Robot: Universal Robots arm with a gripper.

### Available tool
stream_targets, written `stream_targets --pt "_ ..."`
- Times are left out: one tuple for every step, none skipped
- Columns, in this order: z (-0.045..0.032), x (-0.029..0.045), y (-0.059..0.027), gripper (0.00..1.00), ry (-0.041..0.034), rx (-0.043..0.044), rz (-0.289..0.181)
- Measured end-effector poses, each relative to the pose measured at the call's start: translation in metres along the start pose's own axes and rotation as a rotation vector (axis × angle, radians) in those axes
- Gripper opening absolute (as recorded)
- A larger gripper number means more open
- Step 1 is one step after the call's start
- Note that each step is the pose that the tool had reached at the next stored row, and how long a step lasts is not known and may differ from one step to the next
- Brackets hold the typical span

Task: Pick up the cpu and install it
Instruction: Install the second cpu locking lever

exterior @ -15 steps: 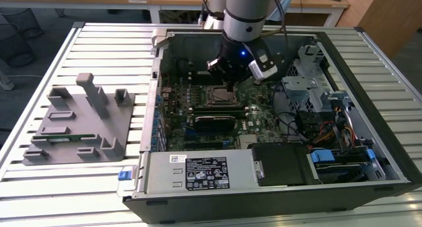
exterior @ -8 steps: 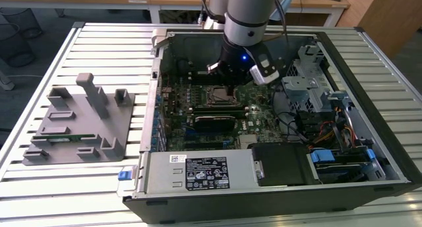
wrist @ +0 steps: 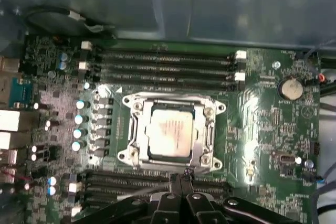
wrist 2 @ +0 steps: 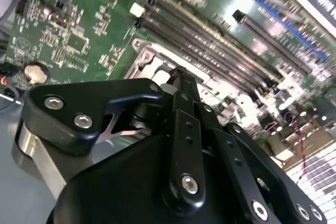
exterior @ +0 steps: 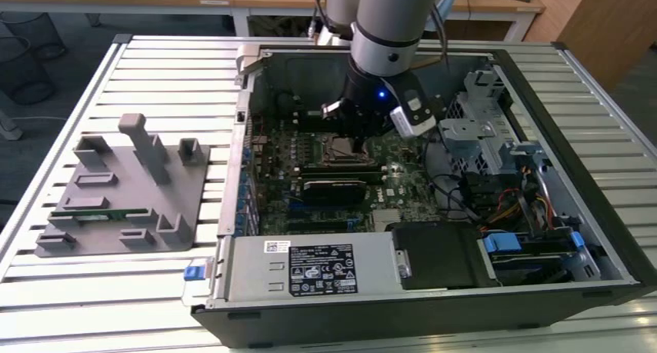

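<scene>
Your arm reaches down into the open computer case (exterior: 534, 214), which lies on its side on the slatted table (exterior: 154, 53). The gripper (exterior: 355, 130) hangs low over the motherboard (exterior: 401, 176), just above the processor socket (exterior: 344, 147).

In the first wrist view the cpu (wrist: 170, 131) sits flat inside the socket (wrist: 173, 132), silver top plate up, framed on all sides by the metal retention bracket (wrist: 207, 129). It looks seated square to the frame. The gripper fingers (wrist: 181, 182) are pressed together with nothing between them, their tips at the socket edge beside one bank of memory slots (wrist: 131, 184). A second bank of memory slots (wrist: 168, 69) runs along the opposite side of the socket.

The second wrist view shows the same fingers (wrist 2: 184, 98) closed to a single thin blade, tips down against the socket bracket (wrist 2: 149, 59).

On the exterior view's left, a grey parts fixture (exterior: 123, 191) rests on the table, with a green memory stick (exterior: 98, 212) lying in it, well apart from the case.
</scene>
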State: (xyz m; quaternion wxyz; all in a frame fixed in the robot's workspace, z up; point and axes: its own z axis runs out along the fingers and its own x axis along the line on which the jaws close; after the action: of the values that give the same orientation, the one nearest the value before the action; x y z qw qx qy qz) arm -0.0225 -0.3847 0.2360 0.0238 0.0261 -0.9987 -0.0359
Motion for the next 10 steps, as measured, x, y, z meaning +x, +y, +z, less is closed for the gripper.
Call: stream_targets --pt "0.0001 0.0005 -0.0012 0.11 0.0001 0.0002 0.000" --pt "0.0004 0.0017 -0.0018 0.11 0.0000 0.0001 0.000" --pt "0.0007 0.0039 -0.0020 0.11 -0.0001 0.0001 0.000" --pt "0.0011 0.0067 -0.0019 0.11 -0.0001 -0.0001 0.000" --pt "0.0013 0.0096 -0.0019 0.11 -0.0001 0.0001 0.000" --pt "0.0015 0.0124 -0.0020 0.11 0.0001 0.0001 0.000" --pt "0.0018 0.0144 -0.0021 0.11 0.0000 0.0002 0.000" --pt "0.0023 0.0160 -0.0021 0.11 -0.0001 0.0000 0.000" --pt "0.0028 0.0173 -0.0022 0.11 0.0000 0.0000 0.000" --pt "0.0036 0.0181 -0.0022 0.11 0.0000 0.0000 0.000"
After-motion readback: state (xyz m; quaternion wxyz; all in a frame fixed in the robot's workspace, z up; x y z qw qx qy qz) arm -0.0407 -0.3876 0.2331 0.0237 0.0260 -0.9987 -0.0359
